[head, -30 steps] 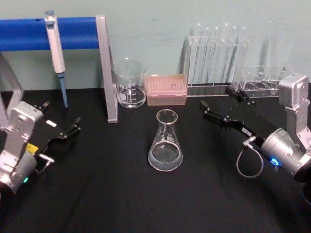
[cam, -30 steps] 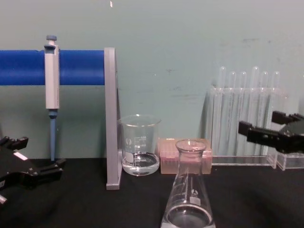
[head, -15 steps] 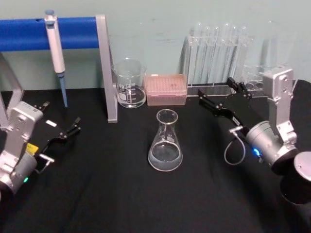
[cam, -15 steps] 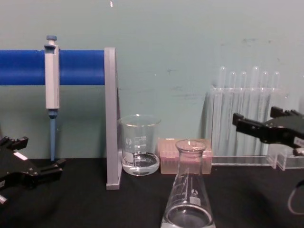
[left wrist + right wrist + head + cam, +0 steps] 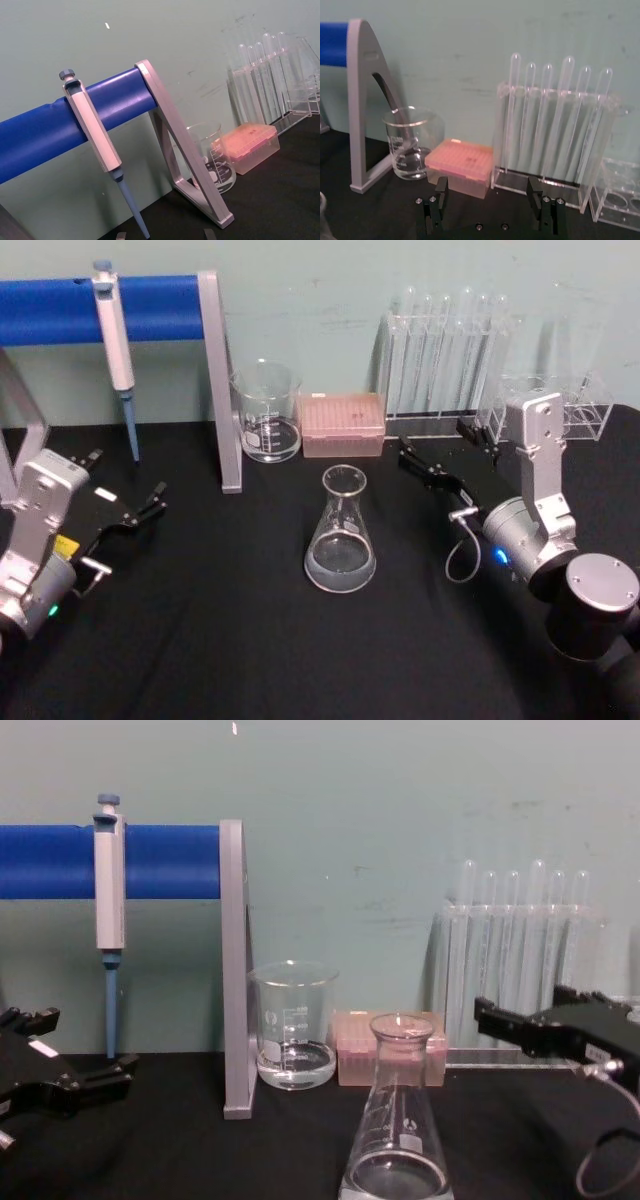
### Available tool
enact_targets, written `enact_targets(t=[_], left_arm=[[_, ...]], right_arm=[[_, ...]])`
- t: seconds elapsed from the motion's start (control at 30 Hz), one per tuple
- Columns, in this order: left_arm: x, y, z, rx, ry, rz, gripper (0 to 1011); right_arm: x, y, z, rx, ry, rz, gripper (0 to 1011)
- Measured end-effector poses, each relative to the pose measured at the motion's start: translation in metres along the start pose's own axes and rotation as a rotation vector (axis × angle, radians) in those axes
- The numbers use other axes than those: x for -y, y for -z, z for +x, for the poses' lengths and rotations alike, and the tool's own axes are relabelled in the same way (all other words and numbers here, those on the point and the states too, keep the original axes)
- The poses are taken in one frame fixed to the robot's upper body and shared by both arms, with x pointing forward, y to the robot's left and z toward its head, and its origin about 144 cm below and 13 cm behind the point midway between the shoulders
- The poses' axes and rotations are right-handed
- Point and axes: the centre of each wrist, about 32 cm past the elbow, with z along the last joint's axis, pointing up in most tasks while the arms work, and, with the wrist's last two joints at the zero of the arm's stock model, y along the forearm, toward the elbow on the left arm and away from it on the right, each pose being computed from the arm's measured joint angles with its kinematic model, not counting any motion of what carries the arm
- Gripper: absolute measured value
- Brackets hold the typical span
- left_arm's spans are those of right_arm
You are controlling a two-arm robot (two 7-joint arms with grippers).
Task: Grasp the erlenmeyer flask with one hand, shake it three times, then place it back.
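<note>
The erlenmeyer flask (image 5: 341,535) stands upright at the middle of the black table, clear glass with a little liquid at its base; in the chest view the flask (image 5: 397,1130) rises at the lower centre. My right gripper (image 5: 432,439) is open, to the right of the flask and a little behind it, apart from it, fingers pointing left and back. It shows at the right in the chest view (image 5: 515,1015), about level with the flask's rim. In the right wrist view its fingers (image 5: 440,190) stand wide with nothing between. My left gripper (image 5: 128,475) rests open at the far left.
Behind the flask stand a glass beaker (image 5: 266,410) and a pink tip box (image 5: 342,424). A rack of tall test tubes (image 5: 445,355) and a lower clear rack (image 5: 560,400) are at the back right. A pipette (image 5: 113,330) hangs on the blue-barred grey stand (image 5: 220,380) at the left.
My right arm has swung left toward the flask, and its gripper has come lower and nearer the flask's neck. The flask and my left arm have not moved.
</note>
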Motion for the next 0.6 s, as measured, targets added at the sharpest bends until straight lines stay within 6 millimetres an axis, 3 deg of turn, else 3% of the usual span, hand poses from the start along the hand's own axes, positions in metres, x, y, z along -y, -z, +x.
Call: enact_targets(t=[0.6], left_arm=[[0.0, 0.0, 0.0, 0.0, 0.0, 0.0, 1001]], right_arm=[[-0.001, 0.023, -0.004, 0.004, 0.005, -0.101, 1003]])
